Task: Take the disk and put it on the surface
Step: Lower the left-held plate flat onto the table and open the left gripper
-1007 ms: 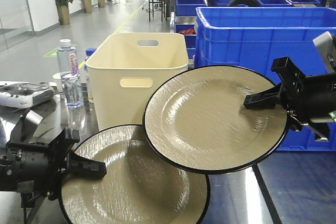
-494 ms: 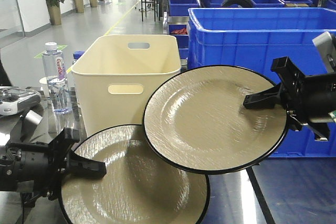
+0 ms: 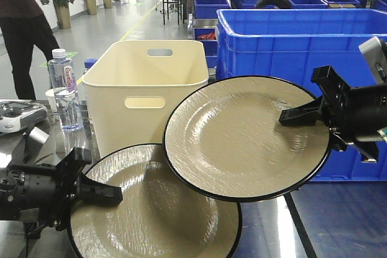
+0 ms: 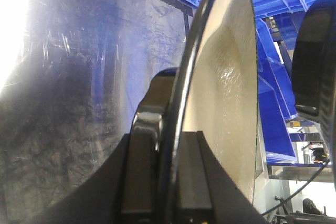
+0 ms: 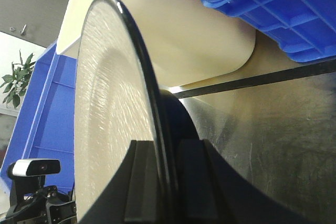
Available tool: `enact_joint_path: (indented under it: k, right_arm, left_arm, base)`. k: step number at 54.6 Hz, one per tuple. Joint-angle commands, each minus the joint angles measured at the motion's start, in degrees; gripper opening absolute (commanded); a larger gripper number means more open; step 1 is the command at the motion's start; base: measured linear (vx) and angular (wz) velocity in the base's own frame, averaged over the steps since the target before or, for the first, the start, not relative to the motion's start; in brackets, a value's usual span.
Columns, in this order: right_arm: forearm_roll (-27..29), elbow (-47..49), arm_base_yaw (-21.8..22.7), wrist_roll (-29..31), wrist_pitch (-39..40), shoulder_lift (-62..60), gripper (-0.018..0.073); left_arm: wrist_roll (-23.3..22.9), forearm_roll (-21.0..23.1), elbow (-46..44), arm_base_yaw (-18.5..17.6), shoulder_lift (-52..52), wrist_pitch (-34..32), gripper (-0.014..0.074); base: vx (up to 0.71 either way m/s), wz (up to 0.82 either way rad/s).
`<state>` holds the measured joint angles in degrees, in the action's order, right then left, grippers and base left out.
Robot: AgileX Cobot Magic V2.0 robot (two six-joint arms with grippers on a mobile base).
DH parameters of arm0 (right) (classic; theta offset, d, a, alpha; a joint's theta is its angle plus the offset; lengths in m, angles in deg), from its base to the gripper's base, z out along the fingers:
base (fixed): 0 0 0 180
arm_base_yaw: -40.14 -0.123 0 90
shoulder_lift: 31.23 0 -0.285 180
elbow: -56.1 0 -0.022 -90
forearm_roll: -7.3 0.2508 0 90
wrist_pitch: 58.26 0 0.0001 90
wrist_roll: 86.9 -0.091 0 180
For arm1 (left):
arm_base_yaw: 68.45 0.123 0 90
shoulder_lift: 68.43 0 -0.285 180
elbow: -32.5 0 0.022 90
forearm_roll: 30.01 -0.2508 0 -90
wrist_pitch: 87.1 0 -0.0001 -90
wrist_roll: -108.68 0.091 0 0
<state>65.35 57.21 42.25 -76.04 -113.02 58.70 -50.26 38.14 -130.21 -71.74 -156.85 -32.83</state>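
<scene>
Disk (image 3: 248,137), beige with a black rim, hangs in the air in the front view, its edge pinched in your right gripper (image 3: 291,115). A second disk (image 3: 151,209) sits lower, pinched in your left gripper (image 3: 112,195). The glossy surface (image 3: 338,222) lies below both jaws. Left wrist view: jaws clamp the rim, surface beyond them. Right wrist view: same pinch, surface beneath. Lower each disk level until it touches, then release.

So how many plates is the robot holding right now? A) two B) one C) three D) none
A: the left hand pinches the rim of the lower plate, and the right hand pinches the rim of the upper plate.
</scene>
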Motion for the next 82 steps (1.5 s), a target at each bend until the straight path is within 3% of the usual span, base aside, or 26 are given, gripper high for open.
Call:
enact_joint_path:
  k: [1,19,33,41,57,71,82]
  right_arm:
    - [6.4,2.35,0.19,-0.49,2.72,-2.28,-0.0005]
    - [6.4,2.35,0.19,-0.49,2.91,-2.28,-0.0005]
    - [6.4,2.35,0.19,-0.49,2.91,-2.28,-0.0005]
    - [6.4,2.35,0.19,-0.49,3.54,-2.28,-0.0005]
    - [6.4,2.35,0.19,-0.49,4.62,-2.28,-0.0005]
    - [6.4,2.35,0.19,-0.49,4.62,-2.28,-0.0005]
    - [6.4,2.35,0.19,-0.49,4.45,-2.28,-0.0005]
  left_arm:
    - [-0.77,7.06,-1.81,-0.24,2.28,0.72,-0.0001]
    - [-0.77,7.06,-1.81,-0.24,2.28,0.52,-0.0001]
    - [-0.77,6.96,-1.81,-0.32,2.08,-4.34,-0.0001]
    - [-0.77,6.51,-1.74,-3.66,2.08,-7.37,-0.0001]
    - [-0.83,-0.57,-1.41,-9.39,2.08,-13.63,-0.0001]
    - [-0.87,-3.0,-1.36,-9.53,1.58,-15.18,0.0001]
    - [-1.03,-3.0,-1.36,-9.53,-2.63,-12.66,0.0002]
  base:
    - [0.0,0.0]
    - [0.0,0.0]
    - [0.0,0.0]
    - [0.0,0.0]
    - [0.0,0.0]
    - [0.0,0.0]
    - [0.0,0.0]
